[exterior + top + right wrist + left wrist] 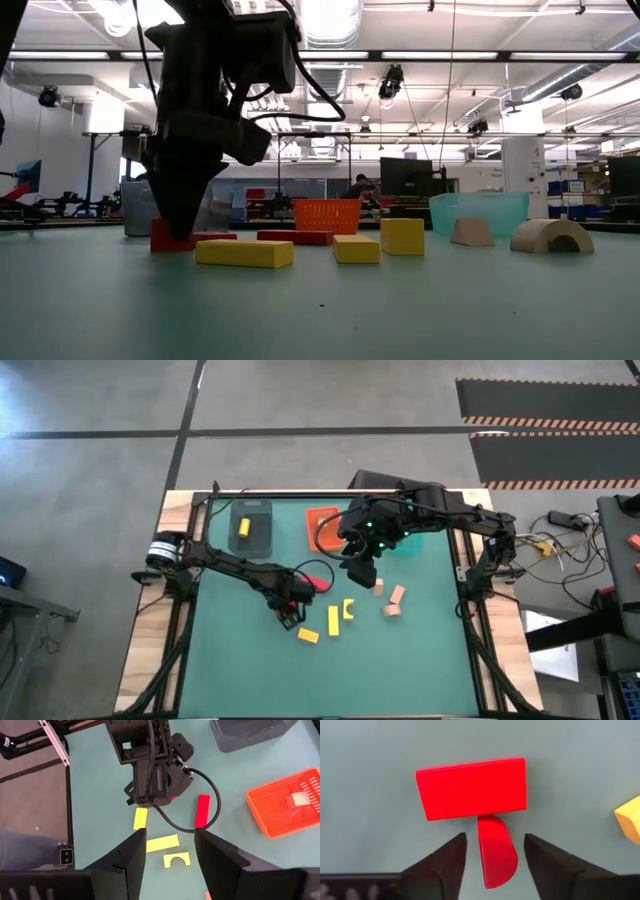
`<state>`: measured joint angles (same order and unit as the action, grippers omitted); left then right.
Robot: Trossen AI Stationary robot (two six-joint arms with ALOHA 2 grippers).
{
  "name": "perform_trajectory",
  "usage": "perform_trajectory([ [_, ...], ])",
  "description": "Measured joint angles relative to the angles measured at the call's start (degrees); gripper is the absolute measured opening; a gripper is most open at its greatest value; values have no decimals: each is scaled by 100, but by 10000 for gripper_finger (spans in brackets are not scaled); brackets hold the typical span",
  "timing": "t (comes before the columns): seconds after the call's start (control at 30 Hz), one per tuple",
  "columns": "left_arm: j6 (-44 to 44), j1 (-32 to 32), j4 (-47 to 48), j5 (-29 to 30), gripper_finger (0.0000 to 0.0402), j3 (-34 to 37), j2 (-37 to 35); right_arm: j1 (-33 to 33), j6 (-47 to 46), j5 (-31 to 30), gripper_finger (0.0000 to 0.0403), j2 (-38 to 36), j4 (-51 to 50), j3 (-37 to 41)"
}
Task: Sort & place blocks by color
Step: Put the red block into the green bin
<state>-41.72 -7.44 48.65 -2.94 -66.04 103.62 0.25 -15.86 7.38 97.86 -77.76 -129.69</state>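
My left gripper (pixel 495 837) is open and down at the table, one finger on each side of a red half-round block (pixel 496 852), with a gap on both sides. A red rectangular block (pixel 470 787) lies just beyond it, touching its end. In the high view the left gripper (pixel 290 607) is left of the yellow blocks (pixel 333 618). My right gripper (pixel 170 831) is open and empty, raised above the table's middle (pixel 362 568). Pinkish-tan blocks (pixel 393 600) lie flat to its right. A red bar (pixel 202 810) lies near the left arm.
The dark grey tray (pixel 252 527) holds a yellow block (pixel 244 527). The orange tray (pixel 287 805) holds a pale block (pixel 300 800). The teal tray (pixel 480 212) is mostly under the right arm in the high view. A black cable (pixel 212 795) curves round the red bar.
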Motion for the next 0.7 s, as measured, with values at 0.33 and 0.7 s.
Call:
perform_trajectory([
  [0.33,-1,0,36,-2,73,0,-64,21,0,-2,157,0,-11,0],
  [0.7,382,4,-25,442,77,-36,-1413,505,32,-721,157,-212,-111,0],
])
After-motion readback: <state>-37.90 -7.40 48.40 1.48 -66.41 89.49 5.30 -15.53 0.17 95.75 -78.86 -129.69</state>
